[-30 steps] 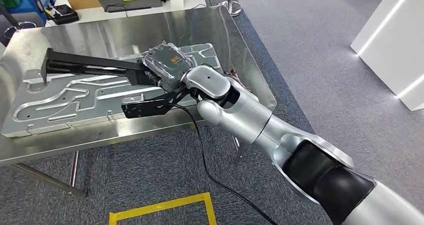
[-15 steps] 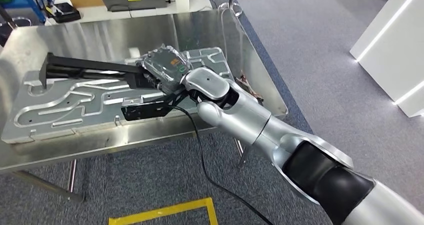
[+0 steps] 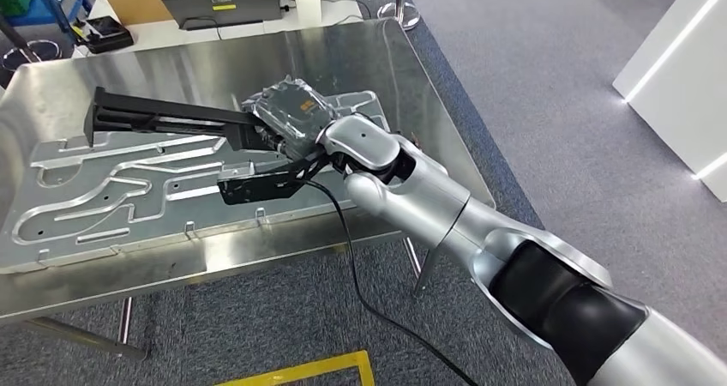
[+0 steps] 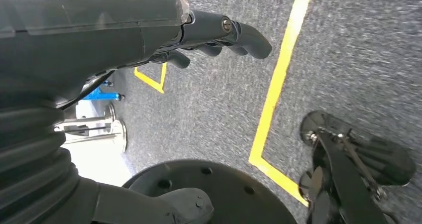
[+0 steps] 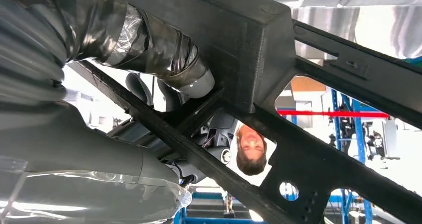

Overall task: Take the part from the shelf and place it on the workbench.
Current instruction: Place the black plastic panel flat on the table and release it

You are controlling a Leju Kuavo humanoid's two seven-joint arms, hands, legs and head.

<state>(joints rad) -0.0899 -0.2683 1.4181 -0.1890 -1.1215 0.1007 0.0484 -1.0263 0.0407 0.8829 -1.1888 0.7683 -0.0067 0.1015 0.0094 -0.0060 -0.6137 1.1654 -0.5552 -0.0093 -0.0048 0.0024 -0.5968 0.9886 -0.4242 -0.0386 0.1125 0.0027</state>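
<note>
One part (image 3: 171,120), black frame, gripped by right hand (image 3: 287,116), fingers wrapped round it, over plate (image 3: 103,206) on table (image 3: 171,60). Barely shifted since a second ago, mostly camera. Set-down looks close. Left hand (image 4: 219,35) empty, fingers curled.

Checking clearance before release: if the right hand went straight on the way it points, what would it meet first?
Probably nothing solid soon: the right hand points along the black part it holds, above the grooved metal plate; depth is unclear.

A stainless steel bench (image 3: 403,77) on thin metal legs is seen standing on grey carpet (image 3: 549,86). A large machined aluminium plate (image 3: 111,206) with winding grooves is laid flat on the bench, covering much of its top. A yellow tape line (image 3: 296,370) is marked on the carpet near the bench.
</note>
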